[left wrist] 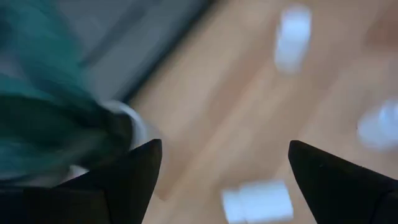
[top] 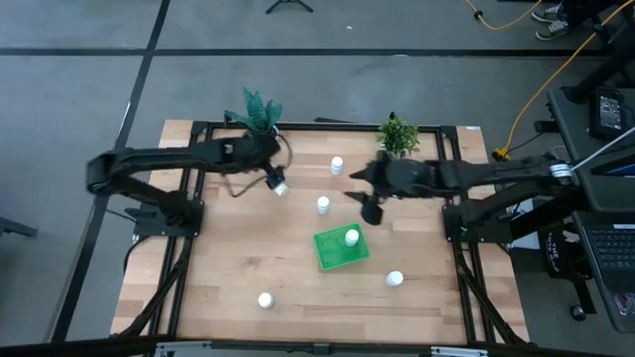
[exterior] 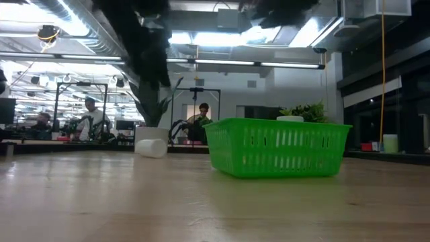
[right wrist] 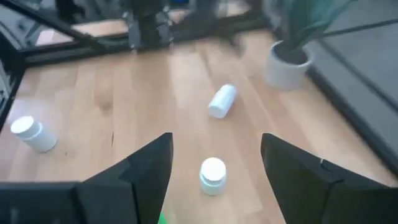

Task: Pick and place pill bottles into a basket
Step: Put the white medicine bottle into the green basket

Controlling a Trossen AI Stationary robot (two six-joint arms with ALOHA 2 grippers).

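Note:
The green basket stands near the table's middle with one white pill bottle upright in it; it also shows in the low view. Several more bottles are on the table: one lying on its side, upright ones further along and at the far side, and two near the front. My left gripper is open high above the lying bottle, not touching it. My right gripper is open and empty, with an upright bottle ahead of its fingers.
A teal plant in a white pot stands at the far left, close to my left gripper. A green potted plant stands at the far right behind my right arm. Bare wood lies around the basket and along the table's front.

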